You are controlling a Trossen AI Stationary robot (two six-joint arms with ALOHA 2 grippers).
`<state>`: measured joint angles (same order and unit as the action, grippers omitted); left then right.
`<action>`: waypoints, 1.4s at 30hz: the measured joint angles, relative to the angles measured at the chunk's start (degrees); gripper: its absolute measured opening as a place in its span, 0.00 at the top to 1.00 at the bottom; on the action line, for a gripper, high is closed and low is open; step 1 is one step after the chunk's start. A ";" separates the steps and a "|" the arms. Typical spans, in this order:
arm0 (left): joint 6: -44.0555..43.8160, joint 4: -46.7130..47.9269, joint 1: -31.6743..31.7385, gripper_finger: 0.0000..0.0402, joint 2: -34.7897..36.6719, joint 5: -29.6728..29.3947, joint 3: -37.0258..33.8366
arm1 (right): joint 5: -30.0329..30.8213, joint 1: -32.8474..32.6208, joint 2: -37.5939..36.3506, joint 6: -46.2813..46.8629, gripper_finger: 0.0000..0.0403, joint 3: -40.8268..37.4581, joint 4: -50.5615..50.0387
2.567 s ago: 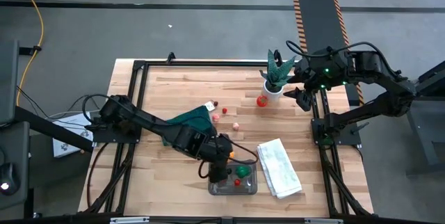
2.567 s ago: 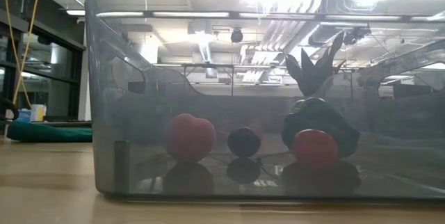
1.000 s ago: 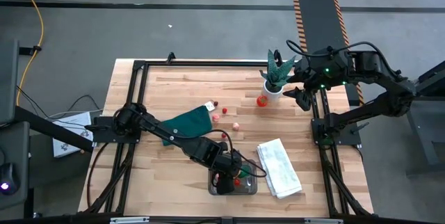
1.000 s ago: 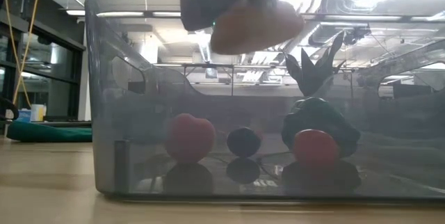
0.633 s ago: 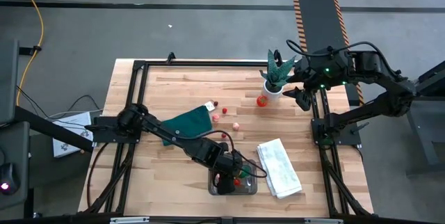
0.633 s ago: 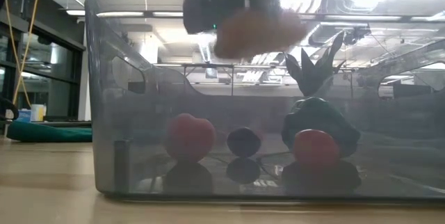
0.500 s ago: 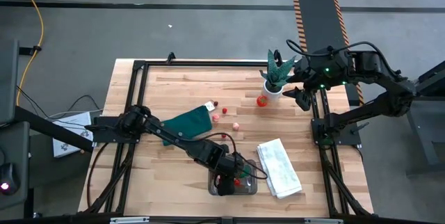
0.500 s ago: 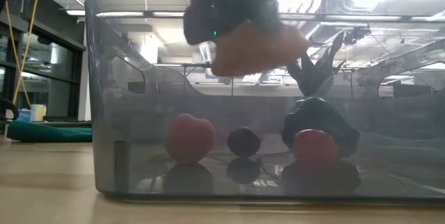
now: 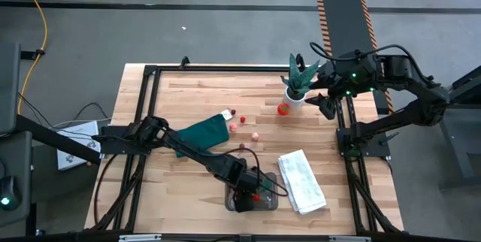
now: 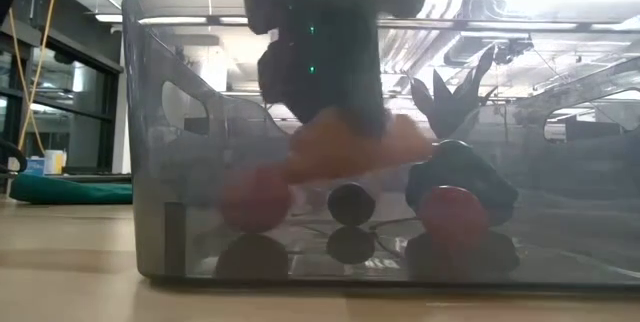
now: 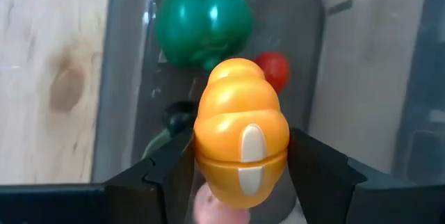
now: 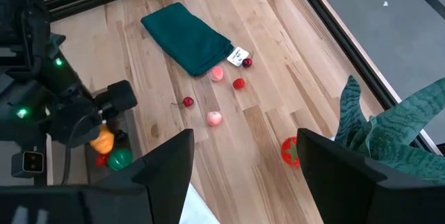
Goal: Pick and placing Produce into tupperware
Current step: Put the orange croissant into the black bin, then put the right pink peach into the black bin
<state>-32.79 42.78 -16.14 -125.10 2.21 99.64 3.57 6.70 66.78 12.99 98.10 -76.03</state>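
Note:
The clear grey tupperware (image 9: 264,201) stands near the table's front edge. In it lie a green pepper (image 11: 201,19), a small red piece (image 11: 274,67), a dark piece (image 10: 350,204) and a red piece (image 10: 255,202). My left gripper (image 10: 320,72) reaches down inside the tupperware, shut on an orange ridged toy vegetable (image 11: 242,147). More produce lies loose mid-table: a pink piece (image 9: 255,135), a red piece (image 9: 243,121) and a red tomato (image 9: 283,109). My right gripper (image 12: 243,175) hangs open, high at the far right beside the potted plant (image 9: 301,80). My left gripper pinches the orange vegetable by its two opposite sides (image 11: 201,151), one finger (image 11: 163,172) on each flank. The fingers come steeply from above, slanting down into the tupperware. The vegetable (image 10: 350,147) hangs inside the walls, just above the pieces on the floor; whether it touches them I cannot tell.
A folded white towel (image 9: 301,182) lies right of the tupperware. A dark green cloth (image 9: 199,133) lies at mid-left. Black frame rails (image 9: 143,122) run along the table's sides. Bare wood shows between the cloth and the plant.
My left gripper has sunk from the tupperware's rim down into it, carrying the orange vegetable, which now hangs low inside near the pieces on the floor. The grip stays shut on it.

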 joint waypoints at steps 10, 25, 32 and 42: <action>0.17 -1.26 0.00 0.51 -0.83 -0.06 0.04 | 0.02 0.00 0.00 0.00 0.39 0.00 0.04; -0.47 -2.28 0.00 0.37 -0.82 -0.25 0.04 | 0.05 0.00 0.00 -0.17 0.39 0.00 0.04; -0.47 -2.32 0.00 0.31 -0.80 0.04 0.04 | 0.07 -0.01 0.00 -0.60 0.39 0.00 0.04; 2.73 5.62 0.33 0.43 -0.78 1.49 6.62 | 0.31 -0.01 0.00 -1.43 0.39 0.00 0.04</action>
<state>-30.06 48.40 -15.81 -125.89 3.70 106.26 3.88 6.68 66.78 11.56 98.10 -75.99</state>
